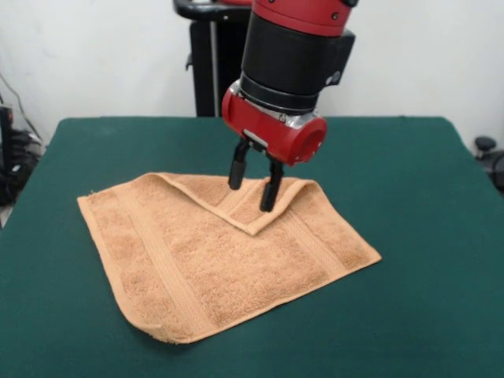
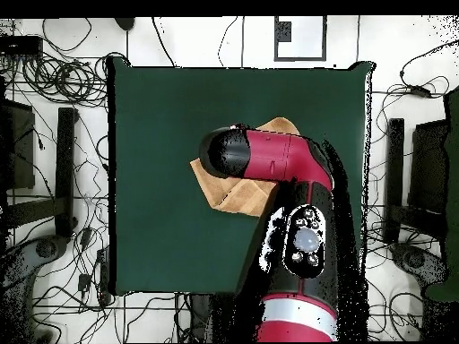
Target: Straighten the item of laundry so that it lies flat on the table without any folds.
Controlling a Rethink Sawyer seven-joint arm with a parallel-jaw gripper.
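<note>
The tan-orange terry towel (image 1: 220, 260) lies on the dark green table (image 1: 417, 315), mostly spread out. Its far corner is folded back over itself into a triangular flap (image 1: 228, 197). My gripper (image 1: 253, 183) hangs over that flap with its two black fingers (image 1: 237, 169) apart, tips at or just above the cloth, holding nothing. In the overhead view the arm covers most of the towel (image 2: 235, 193); the gripper itself is hidden under the arm.
The robot's black pedestal (image 1: 211, 63) stands behind the table's far edge. Cables and stands (image 2: 54, 206) lie on the floor around the table. Green table surface (image 2: 161, 125) shows on all sides of the towel.
</note>
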